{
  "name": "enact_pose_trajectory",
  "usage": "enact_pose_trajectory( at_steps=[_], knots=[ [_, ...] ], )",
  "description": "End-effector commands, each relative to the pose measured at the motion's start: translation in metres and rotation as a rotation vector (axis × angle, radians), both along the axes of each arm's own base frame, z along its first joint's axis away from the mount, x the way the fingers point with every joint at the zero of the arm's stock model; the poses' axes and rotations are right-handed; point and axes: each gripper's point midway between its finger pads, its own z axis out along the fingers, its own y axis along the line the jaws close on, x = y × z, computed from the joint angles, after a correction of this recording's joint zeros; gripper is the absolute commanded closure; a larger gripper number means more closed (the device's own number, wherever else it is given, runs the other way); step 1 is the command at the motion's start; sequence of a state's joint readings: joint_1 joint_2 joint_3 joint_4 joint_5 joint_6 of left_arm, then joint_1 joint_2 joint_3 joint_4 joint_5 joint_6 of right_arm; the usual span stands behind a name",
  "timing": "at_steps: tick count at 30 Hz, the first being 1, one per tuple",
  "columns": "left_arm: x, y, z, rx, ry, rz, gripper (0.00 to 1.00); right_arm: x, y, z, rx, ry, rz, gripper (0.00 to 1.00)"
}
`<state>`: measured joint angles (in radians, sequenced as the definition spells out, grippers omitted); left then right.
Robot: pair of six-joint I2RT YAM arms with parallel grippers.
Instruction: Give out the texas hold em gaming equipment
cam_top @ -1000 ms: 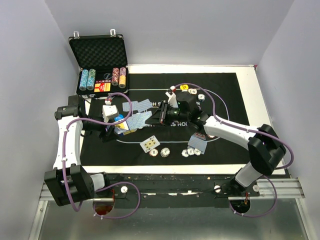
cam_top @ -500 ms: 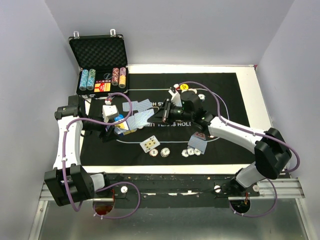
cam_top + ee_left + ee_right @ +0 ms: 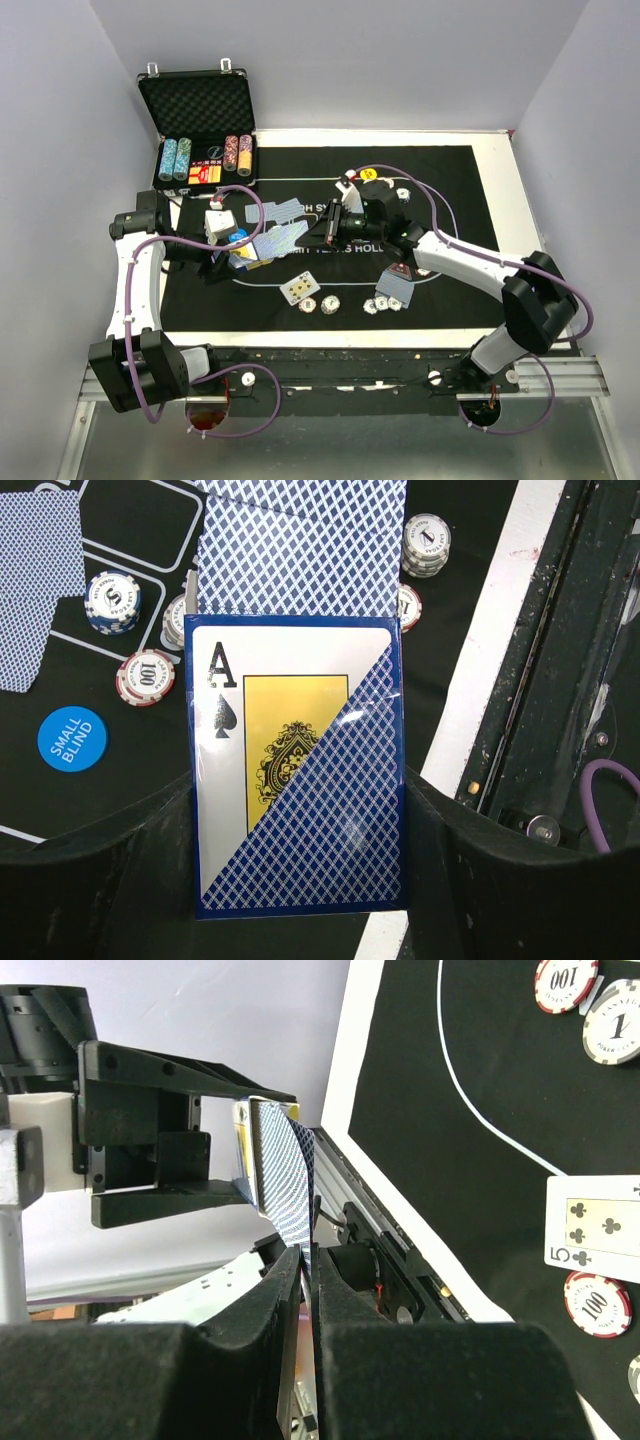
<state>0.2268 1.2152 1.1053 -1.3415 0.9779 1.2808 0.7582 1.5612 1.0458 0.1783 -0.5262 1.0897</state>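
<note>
Blue-backed card [image 3: 283, 1175] nipped edge-on in nearly closed right gripper [image 3: 306, 1260], far end at deck box [image 3: 300, 770] clamped in left gripper [image 3: 300, 880], black mat [image 3: 470, 1090] beneath, chips [image 3: 145, 677] nearby, grey walls [image 3: 350, 60]

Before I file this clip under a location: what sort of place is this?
Likely a robot lab cell staged as a poker table: a black Texas Hold'em mat, an open foam-lined chip case, plus the robot's left arm and right arm.

A lab test cell: plain white walls [image 3: 60, 100] around a table [image 3: 520, 200], robot arms [image 3: 135, 280] on an aluminium rail [image 3: 575, 378].
</note>
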Motion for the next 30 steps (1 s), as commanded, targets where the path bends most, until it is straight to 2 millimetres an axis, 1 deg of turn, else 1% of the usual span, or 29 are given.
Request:
enact_pose_trajectory(
  at_steps=[1, 5, 11, 14, 18, 20, 23, 24, 28, 30],
  knots=[
    [-0.050, -0.020, 0.020, -0.107, 0.204, -0.012, 0.88, -0.003, 0.010, 0.004, 0.027, 0.002, 0.045, 0.83],
    [-0.050, -0.020, 0.020, -0.107, 0.203, -0.010, 0.88, -0.004, 0.015, 0.002, 0.018, -0.003, 0.050, 0.83],
    [-0.049, -0.020, 0.020, -0.110, 0.208, -0.010, 0.88, -0.002, 0.020, 0.007, 0.025, -0.020, 0.030, 0.83],
    [-0.049, -0.020, 0.020, -0.110, 0.209, -0.011, 0.88, -0.004, 0.025, 0.010, 0.027, -0.027, 0.040, 0.83],
    [-0.049, -0.019, 0.019, -0.106, 0.210, -0.010, 0.88, -0.007, 0.026, 0.011, 0.031, -0.024, 0.055, 0.83],
    [-0.049, -0.019, 0.018, -0.105, 0.210, -0.013, 0.90, -0.012, 0.027, 0.012, 0.044, -0.017, 0.074, 0.80],
    [-0.050, -0.020, 0.019, -0.107, 0.198, -0.018, 0.99, -0.015, 0.024, 0.009, 0.046, -0.005, 0.074, 0.76],
    [-0.050, -0.020, 0.019, -0.109, 0.196, -0.018, 1.00, -0.016, 0.024, 0.008, 0.049, -0.001, 0.078, 0.74],
    [-0.050, -0.020, 0.020, -0.106, 0.186, -0.019, 1.00, -0.021, 0.021, 0.000, 0.056, 0.022, 0.082, 0.59],
    [-0.049, -0.020, 0.021, -0.109, 0.191, -0.017, 1.00, -0.022, 0.019, -0.003, 0.058, 0.033, 0.075, 0.57]
  ],
)
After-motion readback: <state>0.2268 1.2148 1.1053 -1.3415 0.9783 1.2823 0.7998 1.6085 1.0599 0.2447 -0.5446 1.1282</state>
